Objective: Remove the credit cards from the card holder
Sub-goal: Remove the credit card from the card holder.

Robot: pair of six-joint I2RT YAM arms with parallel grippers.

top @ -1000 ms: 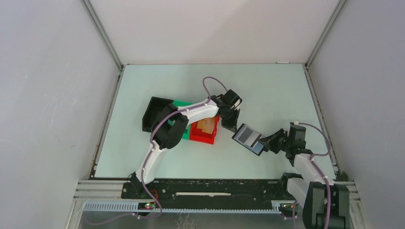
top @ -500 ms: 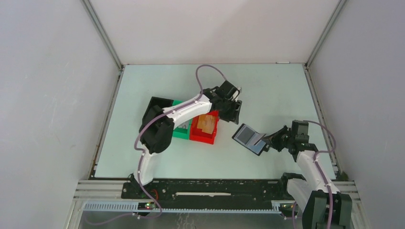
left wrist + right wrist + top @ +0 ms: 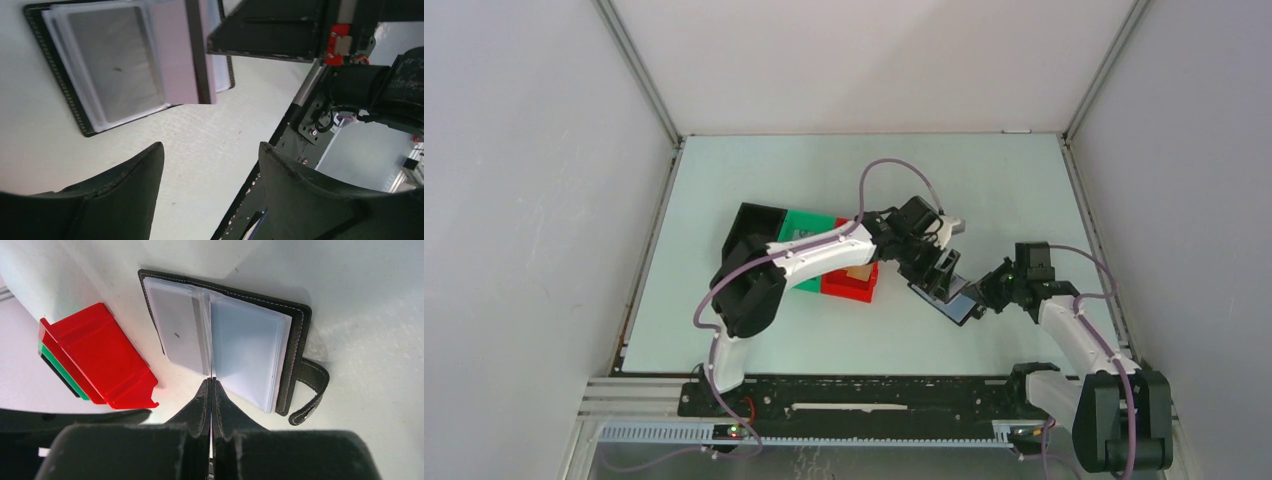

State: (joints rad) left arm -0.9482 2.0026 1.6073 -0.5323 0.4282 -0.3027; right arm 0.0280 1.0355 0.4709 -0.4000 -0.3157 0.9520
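Note:
The card holder (image 3: 299, 325), a small black folding wallet, lies open on the table with its clear sleeves up; the top view shows the card holder (image 3: 959, 305) between the two arms. A pale grey credit card (image 3: 177, 335) sits in the left sleeve, and the left wrist view shows the same credit card (image 3: 115, 65). My right gripper (image 3: 211, 382) is shut on a thin middle leaf of the card holder, which stands edge-on. My left gripper (image 3: 210, 146) hangs open well above the table beside the wallet, with nothing between its fingers; from above, the left gripper (image 3: 939, 270) is over the holder's far half.
A red bin (image 3: 849, 285) with something tan inside stands just left of the wallet, with a green bin (image 3: 809, 225) and a black bin (image 3: 749, 235) beyond it. The red bin (image 3: 95, 360) is close to the wallet's left edge. The table's near rail (image 3: 874, 395) runs between the bases.
My left gripper has opened and swung from beside the red bin to over the card holder. The right gripper has stayed shut on the leaf and shifted slightly up and left.

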